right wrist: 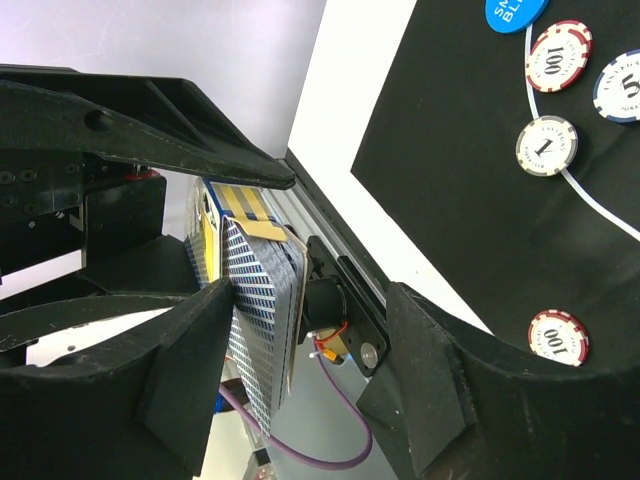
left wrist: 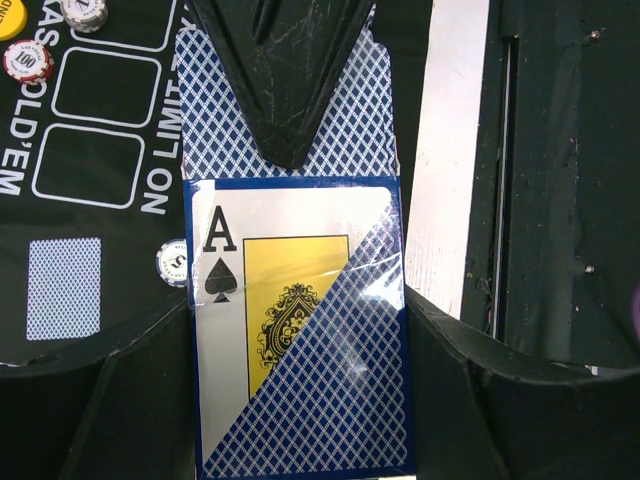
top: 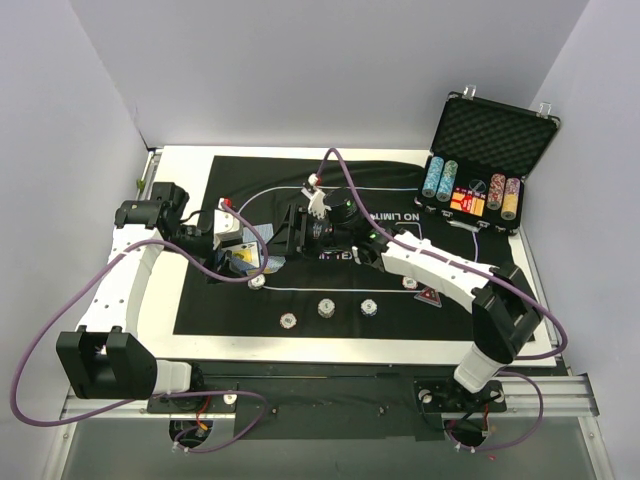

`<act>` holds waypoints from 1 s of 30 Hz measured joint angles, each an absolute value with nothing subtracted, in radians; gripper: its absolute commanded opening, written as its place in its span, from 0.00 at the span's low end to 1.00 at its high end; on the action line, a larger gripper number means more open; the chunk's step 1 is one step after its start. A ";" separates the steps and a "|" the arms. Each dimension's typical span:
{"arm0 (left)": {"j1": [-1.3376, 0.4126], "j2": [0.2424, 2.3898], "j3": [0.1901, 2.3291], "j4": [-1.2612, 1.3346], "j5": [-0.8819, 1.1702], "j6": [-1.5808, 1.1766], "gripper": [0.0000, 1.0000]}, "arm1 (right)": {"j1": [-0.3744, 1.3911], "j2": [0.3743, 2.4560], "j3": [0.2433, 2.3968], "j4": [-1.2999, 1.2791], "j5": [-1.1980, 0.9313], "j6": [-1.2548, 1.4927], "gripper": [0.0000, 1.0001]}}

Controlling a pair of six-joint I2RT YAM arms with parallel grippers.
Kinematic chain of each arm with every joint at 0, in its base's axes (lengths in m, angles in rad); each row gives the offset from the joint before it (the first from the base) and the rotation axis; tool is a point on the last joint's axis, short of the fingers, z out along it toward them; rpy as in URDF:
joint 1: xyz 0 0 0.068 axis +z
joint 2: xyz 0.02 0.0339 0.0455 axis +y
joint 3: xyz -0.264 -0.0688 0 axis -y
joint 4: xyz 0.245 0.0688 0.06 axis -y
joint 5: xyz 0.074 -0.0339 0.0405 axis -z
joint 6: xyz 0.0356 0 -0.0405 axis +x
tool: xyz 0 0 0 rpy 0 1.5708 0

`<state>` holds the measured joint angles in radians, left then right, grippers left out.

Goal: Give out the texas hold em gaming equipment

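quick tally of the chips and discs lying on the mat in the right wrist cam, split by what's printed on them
100 chips: 2
1 chip: 1
5 chip, cut by the frame edge: 1
blue disc: 1
total: 5

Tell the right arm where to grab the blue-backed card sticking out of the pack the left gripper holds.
Best pinch the blue-backed card by its exposed end, coming from the pack's open end, one finger on each flat face. The card pack covers the rest, and the left gripper clamps its long edges, blocking the sides. The right gripper is lined up there, jaws open.
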<state>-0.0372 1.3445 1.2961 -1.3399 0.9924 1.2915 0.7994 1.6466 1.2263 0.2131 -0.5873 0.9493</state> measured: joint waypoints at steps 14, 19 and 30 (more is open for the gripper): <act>-0.037 1.345 1.296 -1.340 0.992 1.291 0.00 | 0.766 1.599 1.166 0.245 -0.588 0.972 0.51; -0.037 1.345 1.296 -1.340 0.992 1.291 0.00 | 0.757 1.581 1.151 0.244 -0.588 0.972 0.51; -0.037 1.345 1.296 -1.340 1.000 1.291 0.00 | 0.735 1.539 1.138 0.225 -0.583 0.967 0.40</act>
<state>-0.0372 1.3445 1.2957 -1.3399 0.9997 1.2911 0.7353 1.5394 1.1378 0.2253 -0.5827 0.9672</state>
